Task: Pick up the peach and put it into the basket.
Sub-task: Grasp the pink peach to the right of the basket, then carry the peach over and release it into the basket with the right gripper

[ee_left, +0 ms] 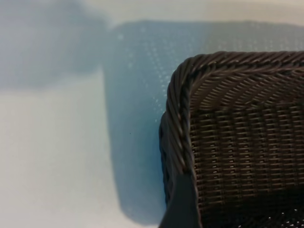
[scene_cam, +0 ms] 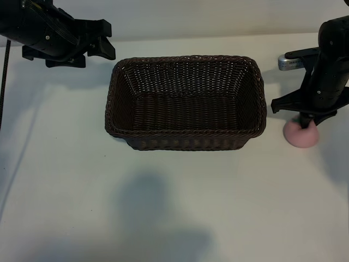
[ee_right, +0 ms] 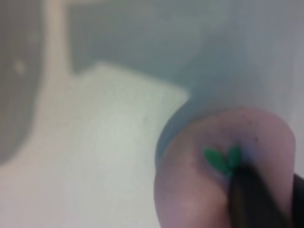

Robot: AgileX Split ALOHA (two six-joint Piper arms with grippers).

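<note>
The peach (scene_cam: 300,135), small, round and pale pink, rests on the white table to the right of the basket (scene_cam: 185,132), a large dark-brown wicker one that holds nothing. My right gripper (scene_cam: 305,121) points straight down and touches the top of the peach. In the right wrist view the peach (ee_right: 190,190) fills the near corner, and a dark part of the gripper lies against it beside the green leaves (ee_right: 222,159). My left gripper (scene_cam: 101,46) is parked open at the far left, beyond the basket's corner (ee_left: 180,123).
A silver metal piece is part of the right arm. The white tabletop (scene_cam: 163,207) stretches in front of the basket, with a soft shadow across it.
</note>
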